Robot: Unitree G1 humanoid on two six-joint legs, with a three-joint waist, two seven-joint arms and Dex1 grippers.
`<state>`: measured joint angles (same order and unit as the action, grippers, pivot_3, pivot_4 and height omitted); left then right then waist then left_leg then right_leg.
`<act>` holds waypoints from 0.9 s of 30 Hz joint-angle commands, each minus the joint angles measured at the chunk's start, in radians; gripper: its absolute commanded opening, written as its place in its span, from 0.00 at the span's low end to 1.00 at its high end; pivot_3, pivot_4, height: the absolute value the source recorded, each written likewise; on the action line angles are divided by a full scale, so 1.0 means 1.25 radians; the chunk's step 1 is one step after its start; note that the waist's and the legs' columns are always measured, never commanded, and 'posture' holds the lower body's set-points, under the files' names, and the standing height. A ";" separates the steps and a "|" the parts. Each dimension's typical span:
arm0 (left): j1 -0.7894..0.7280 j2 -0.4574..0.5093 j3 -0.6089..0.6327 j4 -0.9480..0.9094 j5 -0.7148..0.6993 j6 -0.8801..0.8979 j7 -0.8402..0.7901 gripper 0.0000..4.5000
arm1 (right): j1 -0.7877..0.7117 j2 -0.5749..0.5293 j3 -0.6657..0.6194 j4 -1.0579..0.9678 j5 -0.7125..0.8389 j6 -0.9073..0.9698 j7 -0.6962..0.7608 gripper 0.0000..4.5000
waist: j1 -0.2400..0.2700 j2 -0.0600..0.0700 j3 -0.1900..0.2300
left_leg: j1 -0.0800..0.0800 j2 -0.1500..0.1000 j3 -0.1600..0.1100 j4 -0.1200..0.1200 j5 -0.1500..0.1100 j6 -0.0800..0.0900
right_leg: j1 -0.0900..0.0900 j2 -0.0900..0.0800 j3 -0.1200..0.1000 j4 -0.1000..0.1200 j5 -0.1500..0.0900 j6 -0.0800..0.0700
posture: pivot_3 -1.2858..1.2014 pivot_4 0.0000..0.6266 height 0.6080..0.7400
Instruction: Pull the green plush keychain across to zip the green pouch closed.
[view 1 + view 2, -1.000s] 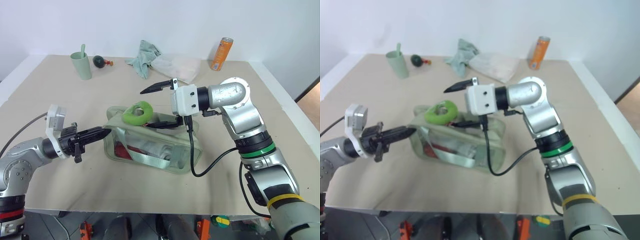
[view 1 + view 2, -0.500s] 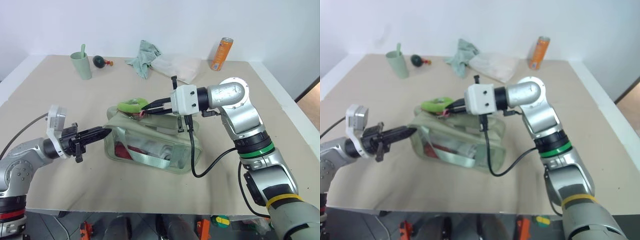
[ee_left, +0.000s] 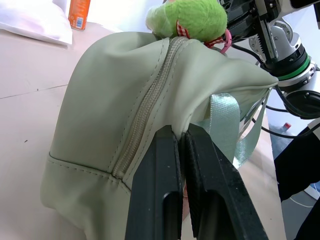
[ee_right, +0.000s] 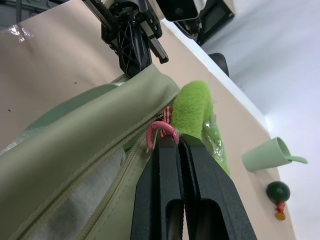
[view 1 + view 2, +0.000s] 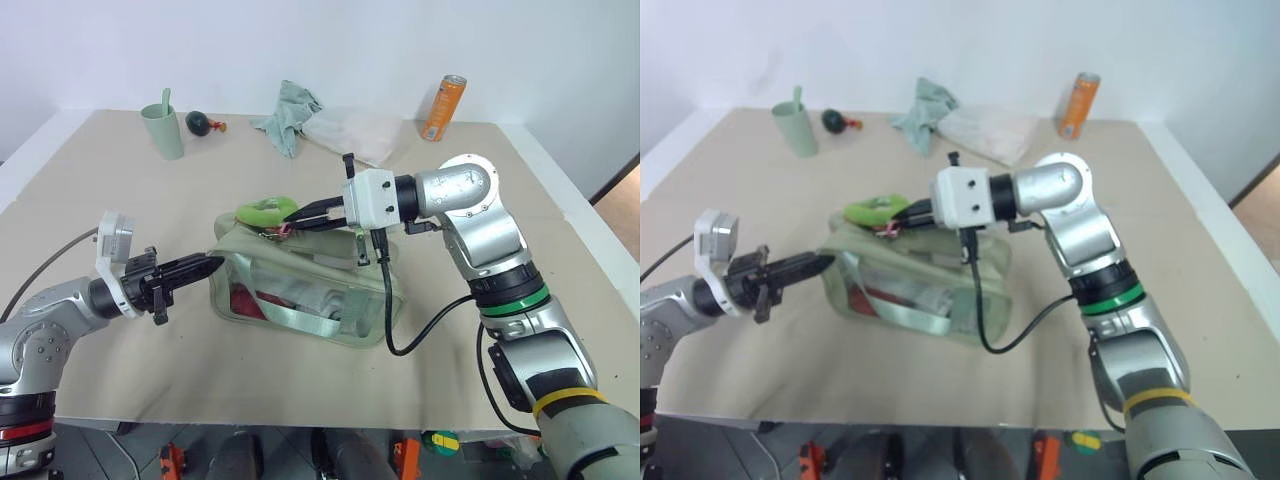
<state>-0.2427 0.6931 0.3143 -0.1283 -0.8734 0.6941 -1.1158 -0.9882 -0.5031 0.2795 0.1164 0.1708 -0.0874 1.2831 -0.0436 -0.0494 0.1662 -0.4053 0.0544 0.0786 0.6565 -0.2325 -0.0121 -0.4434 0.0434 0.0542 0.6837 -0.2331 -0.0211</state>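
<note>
Nearest, at the left: left gripper [image 5: 205, 266] with black fingers pressed together on the fabric at the left end of the green pouch [image 5: 305, 292], pinching it just beside the zipper seam, as seen from the left wrist. In the middle of the beige table [image 5: 120, 210]: pouch lying long side across, clear side panel toward the camera, pale webbing strap [image 5: 300, 320] running over that panel, some red and white contents visible through it. On top of the pouch, near its left end: green plush keychain [image 5: 264, 212], bright lime, lying flat over the zipper, with a small pink ring [image 4: 161, 131] at its base. From the right: right gripper [image 5: 291, 218] reaching leftward over the pouch, fingers closed tight at the pink ring and the root of the plush; exactly what is pinched between the tips, hard to tell. Farther back on the table: mint-green cup [image 5: 163, 130] at the left, small dark green ball toy [image 5: 197, 122] just beside it, crumpled teal-green cloth [image 5: 292, 115] in the centre touching a white plastic bag [image 5: 355, 133], and an orange can [image 5: 442, 107] standing upright at the right.
</note>
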 commanded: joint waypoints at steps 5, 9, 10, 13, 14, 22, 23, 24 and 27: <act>-0.013 -0.008 -0.007 -0.012 -0.002 -0.015 -0.003 0.00 | 0.015 -0.071 -0.081 -0.099 0.069 0.091 -0.003 0.01 | 0.001 0.000 0.000 | 0.000 0.000 0.000 0.000 0.000 0.000 | 0.000 0.000 0.000 0.000 0.000 0.000 | 0.52 0.24 1.00; -0.014 -0.009 -0.009 -0.010 -0.002 -0.018 -0.004 0.00 | 0.049 -0.117 -0.123 -0.153 0.098 0.148 -0.018 0.01 | 0.006 0.000 0.000 | 0.000 -0.001 0.000 0.000 0.000 0.000 | 0.000 -0.001 0.000 0.000 0.000 0.000 | 0.52 0.24 1.00; -0.015 -0.010 -0.010 -0.008 -0.002 -0.018 -0.004 0.00 | 0.064 -0.137 -0.139 -0.170 0.105 0.169 -0.022 0.01 | 0.006 0.000 0.000 | 0.000 -0.001 0.000 0.000 0.000 0.000 | 0.000 -0.001 0.000 0.000 0.000 0.000 | 0.52 0.24 1.00; -0.017 -0.009 -0.013 -0.004 -0.003 -0.020 -0.005 0.00 | 0.100 -0.182 -0.171 -0.208 0.119 0.211 -0.034 0.01 | 0.012 0.000 0.000 | 0.000 -0.001 0.000 0.000 0.000 0.000 | 0.000 -0.001 0.000 0.000 0.000 0.000 | 0.52 0.24 1.00; -0.018 -0.009 -0.014 -0.002 -0.003 -0.020 -0.005 0.00 | 0.110 -0.195 -0.179 -0.221 0.123 0.222 -0.039 0.01 | 0.013 0.000 0.000 | 0.000 -0.001 0.000 0.000 0.000 0.000 | 0.000 -0.001 0.000 0.000 0.000 0.000 | 0.52 0.24 1.00; -0.024 -0.010 -0.023 0.009 -0.001 -0.024 -0.008 0.00 | 0.148 -0.324 -0.248 -0.215 0.086 0.230 -0.069 0.01 | 0.016 0.000 0.000 | 0.000 -0.002 0.000 0.000 0.000 0.000 | 0.000 -0.001 0.000 0.000 0.000 0.000 | 0.52 0.24 1.00; -0.025 -0.011 -0.023 0.010 -0.001 -0.024 -0.007 0.00 | 0.151 -0.358 -0.265 -0.194 0.072 0.221 -0.070 0.01 | 0.016 0.000 0.000 | 0.000 -0.002 0.000 0.000 0.000 0.000 | 0.000 -0.001 0.000 0.000 0.000 0.001 | 0.52 0.24 1.00; -0.024 -0.012 -0.024 0.010 -0.001 -0.025 -0.007 0.00 | 0.162 -0.398 -0.284 -0.176 0.055 0.215 -0.068 0.01 | 0.018 0.000 0.000 | 0.000 -0.002 0.000 0.000 0.000 0.000 | 0.000 -0.001 0.000 0.000 0.000 0.001 | 0.52 0.24 1.00; -0.019 -0.015 -0.023 0.009 -0.001 -0.028 -0.007 0.00 | 0.220 -0.488 -0.331 -0.150 0.034 0.213 -0.061 0.01 | 0.019 0.000 0.000 | 0.000 -0.004 0.000 0.000 0.000 0.001 | 0.001 -0.003 0.000 0.000 -0.001 0.001 | 0.52 0.24 1.00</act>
<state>-0.2743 0.6698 0.2669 -0.1172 -0.8742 0.6734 -1.1207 -0.7354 -1.0534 -0.0377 -0.0948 0.2470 0.1778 1.2172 -0.0195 -0.0489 0.1665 -0.4056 0.0496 0.0783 0.6563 -0.2328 -0.0110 -0.4426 0.0396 0.0540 0.6827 -0.2345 -0.0198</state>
